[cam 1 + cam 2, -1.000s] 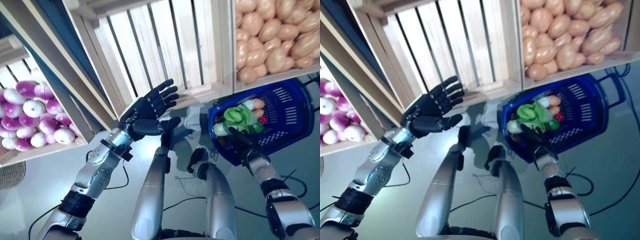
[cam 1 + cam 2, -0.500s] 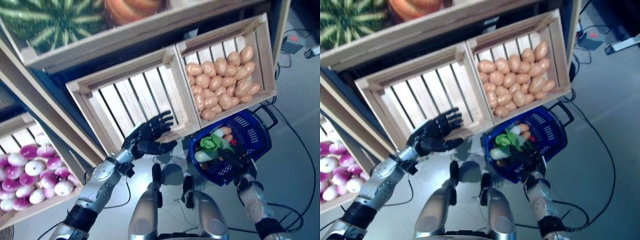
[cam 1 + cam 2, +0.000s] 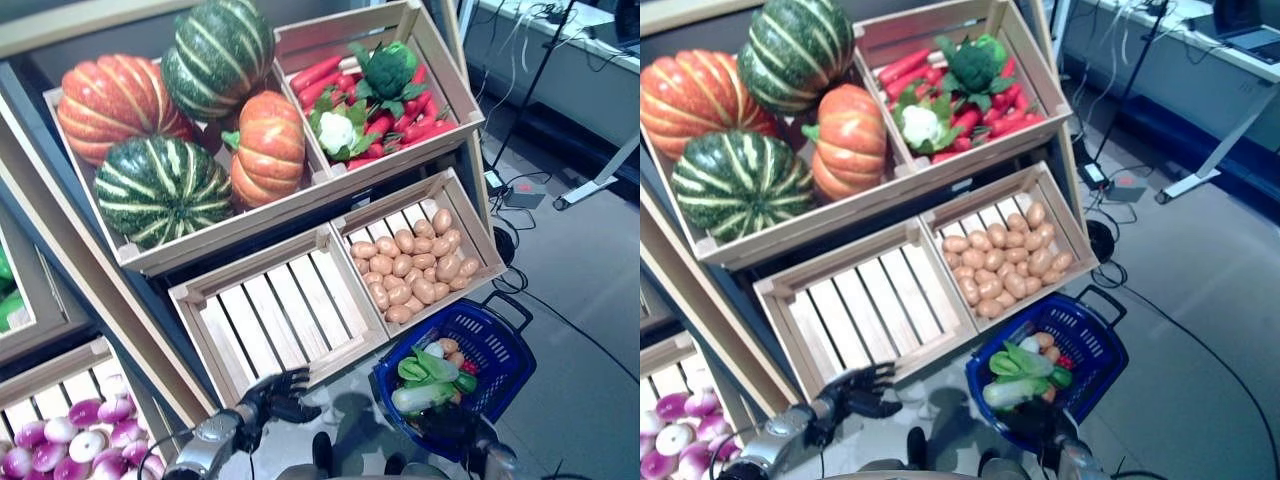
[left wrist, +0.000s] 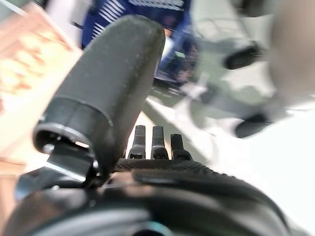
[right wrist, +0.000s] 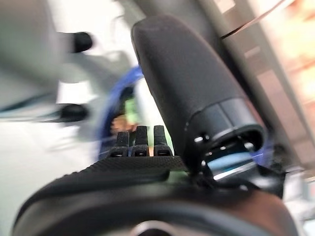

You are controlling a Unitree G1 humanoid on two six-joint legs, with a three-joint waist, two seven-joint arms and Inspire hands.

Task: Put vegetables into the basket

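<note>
Left eye view: the blue plastic mesh basket [image 3: 492, 340] sits on the grey floor at the front right corner of the slatted wooden produce stand [image 3: 60, 240], just below the wooden crate of tan potatoes [image 3: 413, 268]. It already holds leafy greens, a pale long vegetable and a few small round pieces. The left hand [image 3: 272, 393] hangs at the front edge of the empty slatted wooden crate [image 3: 275, 310], fingers spread and relaxed, holding nothing. The right hand [image 3: 447, 427] shows only as a dark shape at the basket's near rim; we cannot tell how its fingers stand. Right eye view: the same layout, with the upper crates clear, striped green and orange pumpkins [image 3: 740, 180] at the upper left, and a crate of red radishes, broccoli and cauliflower [image 3: 950, 85] at the upper right. Purple and white turnips [image 3: 665, 445] fill a crate at the lower left edge. Left wrist view: the thumb stands out, the fingers run straight, and the palm is empty; the basket shows blue beyond. Right wrist view: straight fingertips and thumb, with blue basket and green past them, but any contact is not shown. We judge the step is choosing the next vegetable: reach with the free left hand, grip one potato or radish fully, and lower it in so it cannot spill.
</note>
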